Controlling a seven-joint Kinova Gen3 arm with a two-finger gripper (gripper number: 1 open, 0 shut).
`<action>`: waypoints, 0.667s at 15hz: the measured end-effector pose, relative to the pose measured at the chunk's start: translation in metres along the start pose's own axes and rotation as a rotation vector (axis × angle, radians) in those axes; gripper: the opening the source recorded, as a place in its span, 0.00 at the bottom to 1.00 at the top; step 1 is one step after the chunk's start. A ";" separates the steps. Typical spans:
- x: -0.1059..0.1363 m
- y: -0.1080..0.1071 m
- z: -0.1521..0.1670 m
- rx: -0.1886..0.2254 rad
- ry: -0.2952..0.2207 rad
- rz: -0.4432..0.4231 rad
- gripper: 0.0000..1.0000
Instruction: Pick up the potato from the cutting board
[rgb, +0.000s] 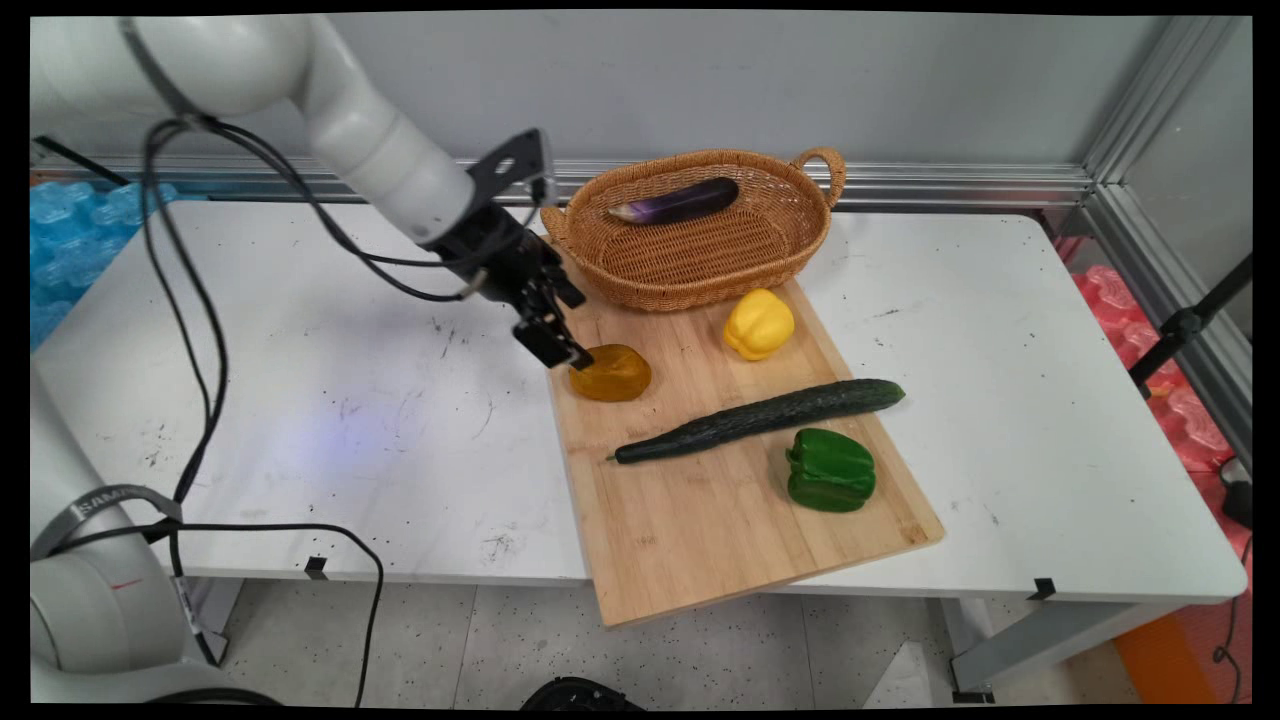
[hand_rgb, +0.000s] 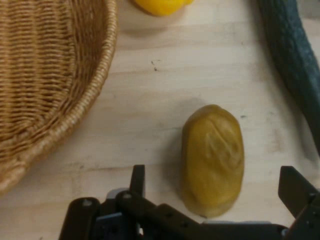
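Note:
My gripper (rgb: 568, 356) hangs low over the left end of a brownish-yellow oval potato (rgb: 611, 373) on the wooden cutting board (rgb: 700, 500). In the hand view the potato (hand_rgb: 213, 159) lies lengthwise between my open fingers (hand_rgb: 137, 181), with a gap on each side; neither finger touches it. The gripper (hand_rgb: 216, 186) holds nothing. A wicker basket (rgb: 700, 262) with a purple eggplant (rgb: 676, 201) inside stands just behind the board; its rim (hand_rgb: 95, 90) shows at the hand view's left.
On the board lie a yellow bell pepper (rgb: 759, 323), a long dark cucumber (rgb: 760, 418) and a green bell pepper (rgb: 830, 470). The board overhangs the table's near edge. Black cables hang from the arm on the left.

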 end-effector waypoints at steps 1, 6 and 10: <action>0.002 -0.001 0.009 -0.003 -0.006 -0.002 1.00; 0.010 -0.003 0.044 -0.025 -0.034 -0.008 1.00; 0.015 -0.004 0.061 -0.045 -0.052 0.011 1.00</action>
